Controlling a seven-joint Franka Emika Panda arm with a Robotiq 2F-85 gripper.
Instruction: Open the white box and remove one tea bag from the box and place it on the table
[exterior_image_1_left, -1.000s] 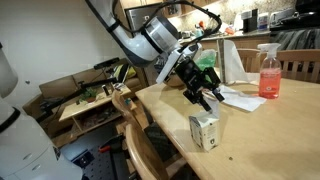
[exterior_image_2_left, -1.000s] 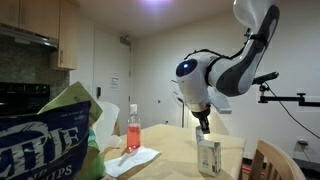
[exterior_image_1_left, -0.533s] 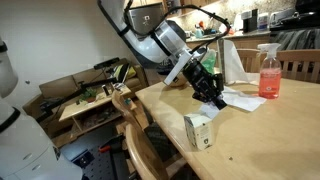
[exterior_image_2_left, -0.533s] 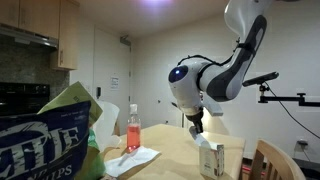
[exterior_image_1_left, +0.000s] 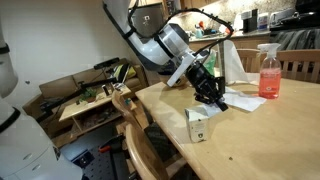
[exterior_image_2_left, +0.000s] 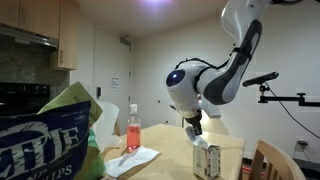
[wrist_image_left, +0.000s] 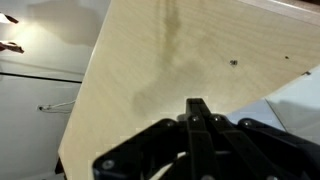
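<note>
Hand: in the wrist view the two fingers are pressed flat together, with nothing visible between them. A second ago the jaws stood apart.

Position: a second ago the hand was straight over the white box. It now sits a little lower and to the side, toward the paper sheets. In an exterior view its tip hangs just above the box top; I cannot tell whether they touch.

Box: upright on the worktop, near the edge by the chair. It has shifted slightly toward that edge since the earlier frame. The top flap stands open.

Spray bottle and sheets are unchanged.
</note>
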